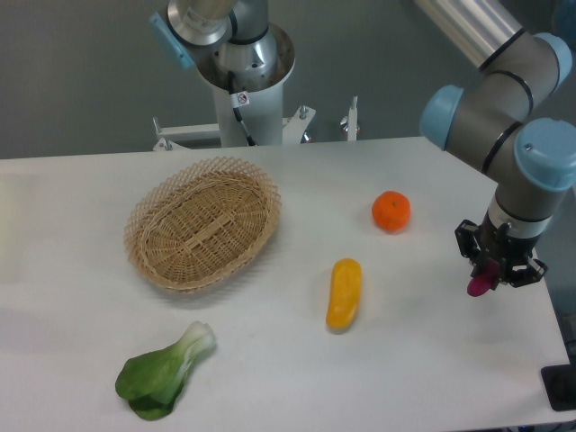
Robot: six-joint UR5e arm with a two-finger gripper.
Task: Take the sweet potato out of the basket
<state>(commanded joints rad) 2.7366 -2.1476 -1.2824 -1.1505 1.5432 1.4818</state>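
A slim magenta sweet potato hangs end-down near the table's right edge, with my gripper shut on its upper part. Only its lower tip shows below the black fingers. The tan wicker basket sits far off to the left on the white table, and nothing lies inside it. The gripper is well right of the basket, past the orange fruit.
A round orange fruit lies right of centre. A yellow-orange oblong vegetable rests in the middle front. A green leafy bok choy lies at the front left. The arm's base stands behind the table.
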